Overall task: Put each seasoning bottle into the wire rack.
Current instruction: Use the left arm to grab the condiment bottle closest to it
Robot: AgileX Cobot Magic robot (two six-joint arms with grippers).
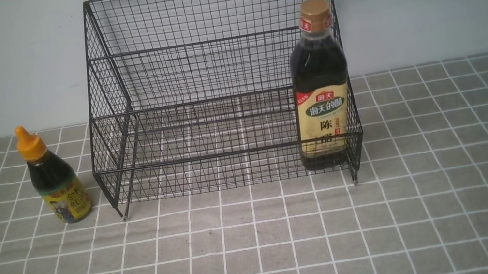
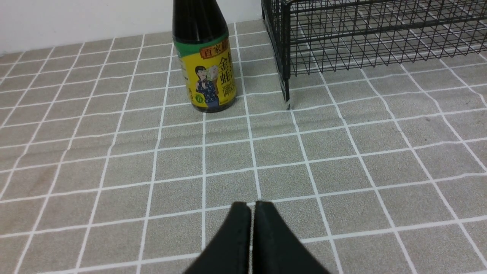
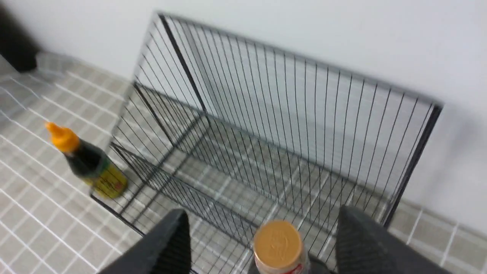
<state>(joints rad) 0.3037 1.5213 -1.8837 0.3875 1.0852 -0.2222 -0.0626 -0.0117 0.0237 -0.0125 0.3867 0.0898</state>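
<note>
Your left claw (image 2: 253, 206) is pressed shut, empty, low over the tiled tabletop (image 1: 262, 251). Ahead of it the short orange-capped bottle (image 1: 54, 179) stands upright on the table, just beside the left end of the wire rack (image 1: 227, 153). Your right claw (image 3: 261, 217) gapes wide in front of the tall bottle (image 1: 321, 90), upright in the lower tier's right end.
</note>
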